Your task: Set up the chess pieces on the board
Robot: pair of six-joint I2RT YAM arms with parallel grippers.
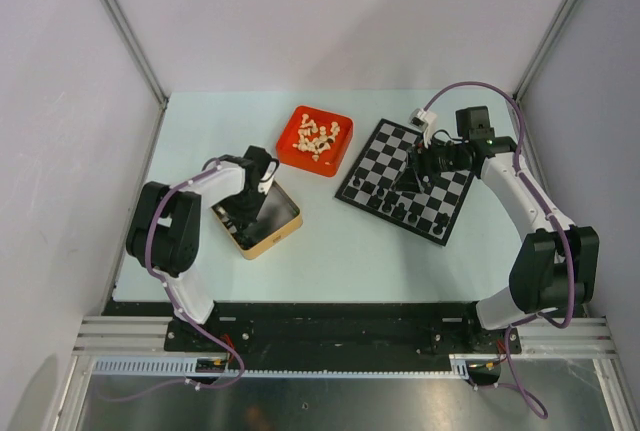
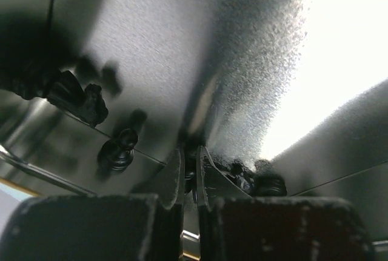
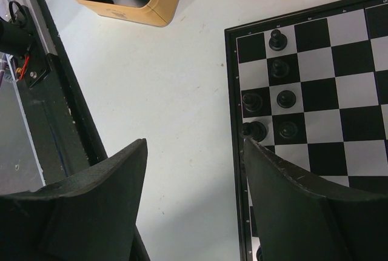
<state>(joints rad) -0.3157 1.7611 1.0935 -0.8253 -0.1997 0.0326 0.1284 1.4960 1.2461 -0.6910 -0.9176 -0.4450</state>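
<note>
- Left pincer (image 1: 262, 207) is down inside the tin (image 1: 286, 227), left of centre on the desk (image 1: 350, 263).
- Left wrist view: pincer (image 2: 189, 159) is fully closed, with the fingers (image 2: 173, 176) almost touching. I cannot tell whether a piece is pinched between them.
- In the same view, a black pawn (image 2: 118, 149) stands on the tin floor at left of the fingers. More black pieces lie at upper left, and a cluster sits just right of the fingertips. The tin walls are close on all sides.
- Right pincer (image 1: 415, 173) hangs over the middle of the board (image 1: 386, 156), right of centre.
- Right wrist view: pincer (image 3: 194, 144) is wide with nothing between the fingers. It is over the board, though the view between the fingers shows bare desk just beside the board's (image 3: 339, 91) left border.
- Black pieces (image 3: 286, 99): six are visible in the right wrist view. They stand in two short files at the board's left edge, just above the right finger.
- Top view: the black pieces (image 1: 395, 209) line the board's lower-left side.
- Red tray (image 1: 290, 153) sits between the tin and the board, toward the top, and holds cream pieces (image 1: 318, 137).
</note>
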